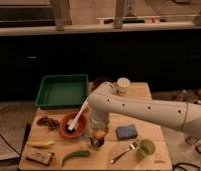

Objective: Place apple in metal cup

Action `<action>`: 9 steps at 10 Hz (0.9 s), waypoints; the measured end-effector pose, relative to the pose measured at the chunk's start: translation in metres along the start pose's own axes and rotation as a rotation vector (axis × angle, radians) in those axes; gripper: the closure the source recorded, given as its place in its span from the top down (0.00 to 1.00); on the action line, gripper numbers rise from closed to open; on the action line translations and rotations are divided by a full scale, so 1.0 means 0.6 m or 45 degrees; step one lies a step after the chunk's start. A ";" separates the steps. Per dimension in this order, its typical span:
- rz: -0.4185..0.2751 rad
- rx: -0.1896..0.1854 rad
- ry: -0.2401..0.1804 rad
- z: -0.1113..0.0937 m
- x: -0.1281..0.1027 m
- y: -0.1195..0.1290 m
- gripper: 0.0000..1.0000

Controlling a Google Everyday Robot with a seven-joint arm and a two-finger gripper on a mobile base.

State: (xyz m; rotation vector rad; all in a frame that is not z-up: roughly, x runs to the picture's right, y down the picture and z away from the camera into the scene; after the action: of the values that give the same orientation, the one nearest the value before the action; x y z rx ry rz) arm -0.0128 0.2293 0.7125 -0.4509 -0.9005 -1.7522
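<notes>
The small round yellow-orange apple [99,134] sits at the tip of the gripper [98,131], directly over the mouth of the small shiny steel cup [97,144]. Whether it hangs just above the rim or already rests on it cannot be told. The jaws are shut, but it cannot be told whether they are clamped on the fruit. The gripper points straight down near the front middle of the worktop [159,159], at the end of a smooth white arm [144,111] that reaches in from the right.

Just left of the cup stands a round red-orange bowl [69,131] with a white utensil [78,116] leaning in it. To the right lies a flat blue sponge [126,131]. Further right and forward stand a light green cup [146,147] and a metal fork [123,153] lying at a slant. A long curved green vegetable [75,156] lies at the front edge. A dark brown heap [48,121] and a brown rectangular packet [39,156] lie to the left. A green rectangular plastic tray [61,91] fills the back left corner, and a white lidded cup [123,86] stands at the back.

The worktop is pale wood, small and square. It stands on a grey floor before a dark, low wall, with a pale ledge and upright frames above.
</notes>
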 end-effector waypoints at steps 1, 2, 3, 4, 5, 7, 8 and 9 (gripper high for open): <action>-0.021 -0.002 -0.005 0.002 -0.001 -0.003 0.00; -0.021 -0.002 -0.006 0.002 -0.001 -0.003 0.00; -0.020 0.000 -0.005 0.000 -0.001 -0.003 0.00; -0.023 -0.002 -0.007 0.000 -0.001 -0.004 0.00; -0.021 -0.006 -0.004 -0.003 -0.005 -0.003 0.00; -0.015 -0.017 0.035 -0.036 -0.019 -0.007 0.00; -0.014 -0.019 0.048 -0.048 -0.023 -0.009 0.00; -0.013 -0.021 0.063 -0.058 -0.028 -0.011 0.00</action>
State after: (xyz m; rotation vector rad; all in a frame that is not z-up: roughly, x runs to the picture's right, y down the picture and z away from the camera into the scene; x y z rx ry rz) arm -0.0082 0.2146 0.6764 -0.4131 -0.8550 -1.7735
